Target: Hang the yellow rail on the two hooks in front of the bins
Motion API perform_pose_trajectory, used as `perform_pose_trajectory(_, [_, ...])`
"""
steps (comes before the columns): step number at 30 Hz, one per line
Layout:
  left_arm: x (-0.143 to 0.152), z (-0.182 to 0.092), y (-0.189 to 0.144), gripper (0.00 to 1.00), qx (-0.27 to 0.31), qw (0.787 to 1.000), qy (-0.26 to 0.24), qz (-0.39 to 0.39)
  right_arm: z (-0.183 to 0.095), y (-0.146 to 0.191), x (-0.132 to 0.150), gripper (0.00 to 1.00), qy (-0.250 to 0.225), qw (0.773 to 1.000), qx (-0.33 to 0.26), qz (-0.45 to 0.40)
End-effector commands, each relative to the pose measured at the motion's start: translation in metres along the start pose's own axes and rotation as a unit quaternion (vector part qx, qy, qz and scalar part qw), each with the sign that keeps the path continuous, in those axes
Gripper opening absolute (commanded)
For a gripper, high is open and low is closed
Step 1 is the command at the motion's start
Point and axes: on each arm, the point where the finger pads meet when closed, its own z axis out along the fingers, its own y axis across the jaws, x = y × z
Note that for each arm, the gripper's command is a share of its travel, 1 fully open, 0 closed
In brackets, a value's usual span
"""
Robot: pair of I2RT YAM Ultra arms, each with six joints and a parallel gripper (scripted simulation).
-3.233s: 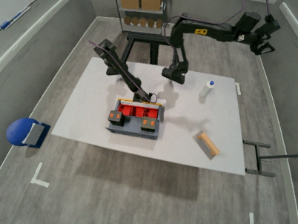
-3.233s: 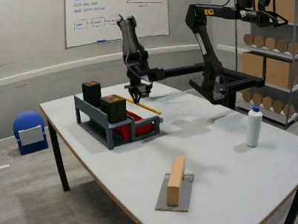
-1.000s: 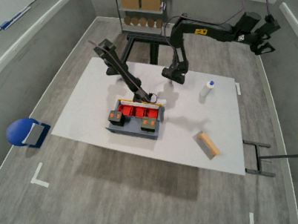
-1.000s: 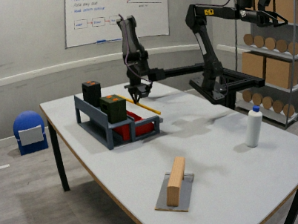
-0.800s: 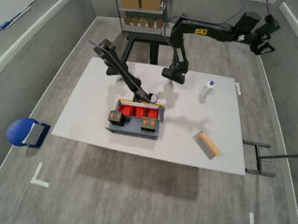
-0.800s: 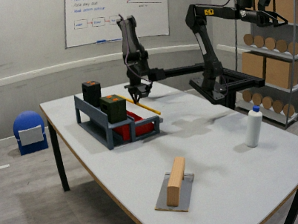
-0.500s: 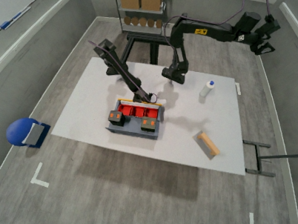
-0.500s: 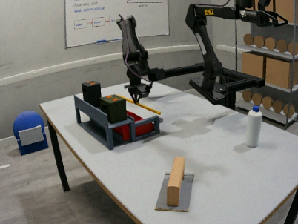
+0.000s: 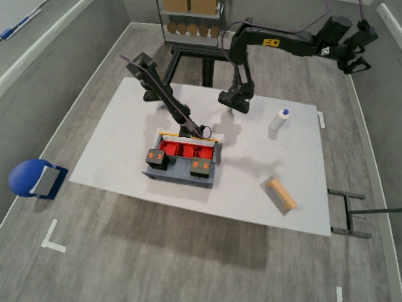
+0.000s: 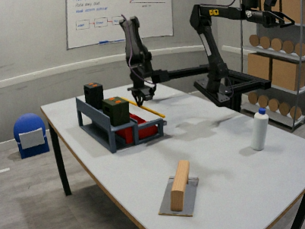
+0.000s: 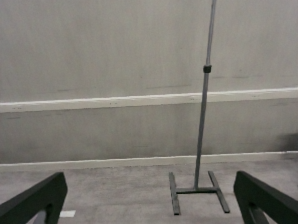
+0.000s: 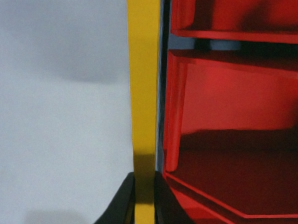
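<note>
My right jaws (image 9: 186, 134) (image 10: 139, 105) are clamped on the yellow rail (image 9: 170, 134) (image 10: 152, 110) (image 12: 143, 90), one finger against each side of it. The rail runs lengthwise along the front of the red bins (image 9: 188, 151) (image 10: 148, 130) (image 12: 240, 100), close beside them. I cannot tell whether its ends sit down between the end plates of the hooks.

Just behind the rail, the bins stand side by side in the grey-blue shelf (image 9: 180, 177) (image 10: 91, 111). On top of the shelf, on the side away from the rail, I have a black box (image 9: 157, 160) (image 10: 93, 96) and an olive box (image 9: 201, 169) (image 10: 117, 113), set apart from each other, both with orange patches on top.

Over to my left, a white bottle (image 9: 278, 121) (image 10: 259, 130) with a blue cap stands upright on the table (image 9: 115, 140) (image 10: 227, 170) (image 12: 65, 140), well apart from the shelf. Farther out lies a trowel (image 9: 281, 194) (image 10: 179, 186), its wooden handle up and its metal blade down.

My left jaws (image 9: 358, 69) (image 10: 288, 24) are wide apart and hold nothing, raised out past the table's side. They face a wall and a thin pole stand (image 9: 348, 212) (image 11: 202, 115) on the floor. Beyond the table's other side is a rounded blue object (image 9: 29, 175) (image 10: 28, 125) near the wall.

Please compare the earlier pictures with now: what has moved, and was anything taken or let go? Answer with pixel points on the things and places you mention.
Nothing was visibly taken or let go. The right gripper (image 9: 192, 135) (image 10: 139, 103) (image 12: 144, 180) stays on the yellow rail (image 9: 212, 140) (image 10: 153, 111) (image 12: 144, 75); its arm shifted slightly at most. The rail, red bins (image 9: 188, 151) (image 10: 149, 131) (image 12: 235, 100), white bottle (image 9: 277, 121) (image 10: 259, 130), trowel (image 9: 281, 192) (image 10: 180, 186) and open left gripper (image 9: 357, 69) (image 10: 286, 20) (image 11: 150, 179) show no clear change.
</note>
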Motion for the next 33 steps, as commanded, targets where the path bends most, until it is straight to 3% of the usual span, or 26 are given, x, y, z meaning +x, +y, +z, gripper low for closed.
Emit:
perform_pose_trajectory(1, [-0.0171, -0.0093, 0.0031, 1.0, -0.003, 1.0, -0.026, 0.003, -0.0165, -0.0038, -0.0072, 0.0, -0.023, 1.0, 0.019, 0.004])
perform_pose_trajectory(33, [-0.0171, -0.0093, 0.0031, 1.0, -0.003, 1.0, -0.026, 0.003, -0.0219, -0.0044, -0.0088, 0.0, -0.024, 1.0, 0.02, 0.003])
